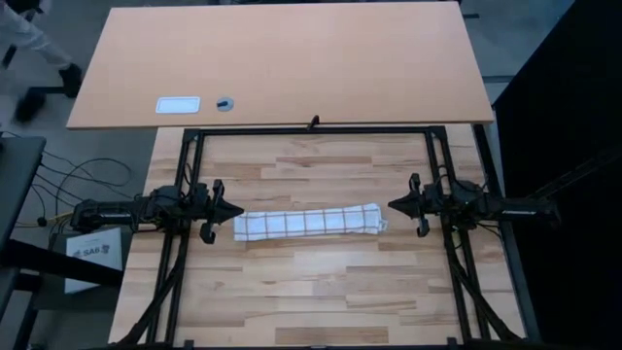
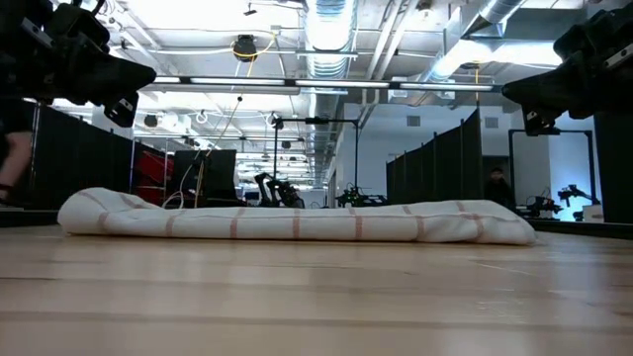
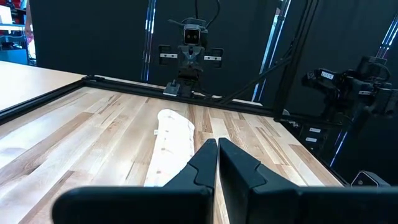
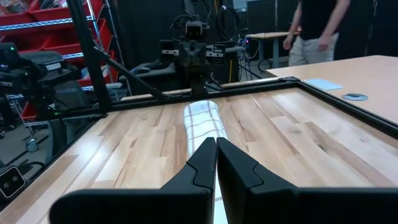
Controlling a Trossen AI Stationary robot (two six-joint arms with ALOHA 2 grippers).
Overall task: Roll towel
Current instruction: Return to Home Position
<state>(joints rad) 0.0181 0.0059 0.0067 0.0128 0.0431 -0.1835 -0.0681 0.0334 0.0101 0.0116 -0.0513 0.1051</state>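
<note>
L gripper [image 1: 239, 210], R gripper [image 1: 392, 204] closed, towel [image 1: 309, 223] between

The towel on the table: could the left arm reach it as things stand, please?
Probably yes: the left hand, shut, hangs just off one end of the towel, raised above it, with nothing between them.

Not much to read here. The white box [image 1: 92, 251] on the floor left of the table has dark lettering starting "SA", and the rest is too small to make out. The dark gear [image 3: 339, 81] off the table's near right side carries a white strip of print, unreadable. Same with the white tag [image 1: 178, 104] on the far tan table [image 1: 321, 58].
</note>
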